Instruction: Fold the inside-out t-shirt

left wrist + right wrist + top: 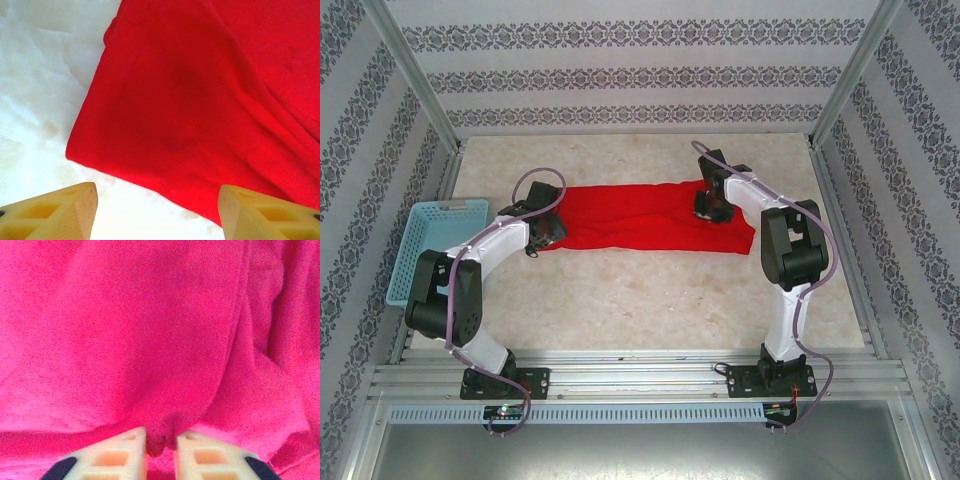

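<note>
Two grippers sit at opposite ends of the inside-out t-shirt (630, 220), which lies as a long red band across the table (620, 300), slightly toward 12 o'clock from centre. Past the light blue basket (435, 245) at 9 o'clock, the left gripper (542, 235) hovers over the band's 9 o'clock end, jaws spread and empty (a cloth corner lies just ahead of them). Toward 3 o'clock, the right gripper (710, 205) is clenched on a pinch of red cloth. Judging by the narrow shape, a lengthwise fold looks done; crosswise folds remain.

White-black arms (495, 240), mauve cables (539, 172), cream latticed end effector fingers (55, 215)
</note>
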Tool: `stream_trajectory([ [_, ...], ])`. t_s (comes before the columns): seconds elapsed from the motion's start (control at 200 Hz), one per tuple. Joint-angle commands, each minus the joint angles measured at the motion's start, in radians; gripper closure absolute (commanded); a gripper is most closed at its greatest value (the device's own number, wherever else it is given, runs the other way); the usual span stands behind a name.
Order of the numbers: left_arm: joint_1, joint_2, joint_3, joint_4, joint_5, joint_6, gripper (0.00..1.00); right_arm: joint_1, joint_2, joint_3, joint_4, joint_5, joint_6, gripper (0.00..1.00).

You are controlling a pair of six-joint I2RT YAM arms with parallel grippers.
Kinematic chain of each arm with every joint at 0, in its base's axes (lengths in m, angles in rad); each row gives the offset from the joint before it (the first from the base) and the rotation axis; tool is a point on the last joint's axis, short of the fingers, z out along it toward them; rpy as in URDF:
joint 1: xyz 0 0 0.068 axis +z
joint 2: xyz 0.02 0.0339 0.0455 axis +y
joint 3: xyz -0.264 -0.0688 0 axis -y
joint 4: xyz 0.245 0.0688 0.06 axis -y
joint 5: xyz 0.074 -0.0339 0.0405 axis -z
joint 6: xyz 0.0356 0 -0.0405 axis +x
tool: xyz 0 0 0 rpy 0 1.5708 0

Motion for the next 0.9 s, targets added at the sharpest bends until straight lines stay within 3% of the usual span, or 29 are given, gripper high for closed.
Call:
stream_trajectory([
  [0.0, -0.014, 0.000, -0.023, 0.023, -0.001, 0.021, 0.35, 0.000, 0.028, 0.052, -0.027, 0.041, -0.006, 0.88],
  [0.13, -0.016, -0.003, -0.033, 0.027, 0.001, 0.018, 0.35, 0.000, 0.051, 0.113, -0.055, 0.046, -0.015, 0.97],
  [0.355, -0.016, 0.000, -0.036, 0.030, -0.001, 0.027, 0.34, 0.001, 0.086, 0.277, -0.106, 0.053, -0.048, 0.98],
  [0.664, -0.016, 0.025, -0.025, 0.039, 0.006, 0.032, 0.34, 0.011, 0.255, 0.559, -0.185, -0.003, -0.075, 0.98],
  [0.714, -0.015, 0.031, -0.020, 0.037, 0.008, 0.033, 0.34, 0.017, 0.285, 0.599, -0.197, -0.016, -0.082, 0.92],
  [0.779, -0.016, 0.036, -0.014, 0.036, 0.008, 0.034, 0.34, 0.020, 0.327, 0.659, -0.219, -0.022, -0.090, 0.74],
  [0.894, -0.017, 0.051, 0.009, 0.028, 0.005, 0.042, 0.34, 0.023, 0.362, 0.727, -0.247, -0.027, -0.113, 0.59],
])
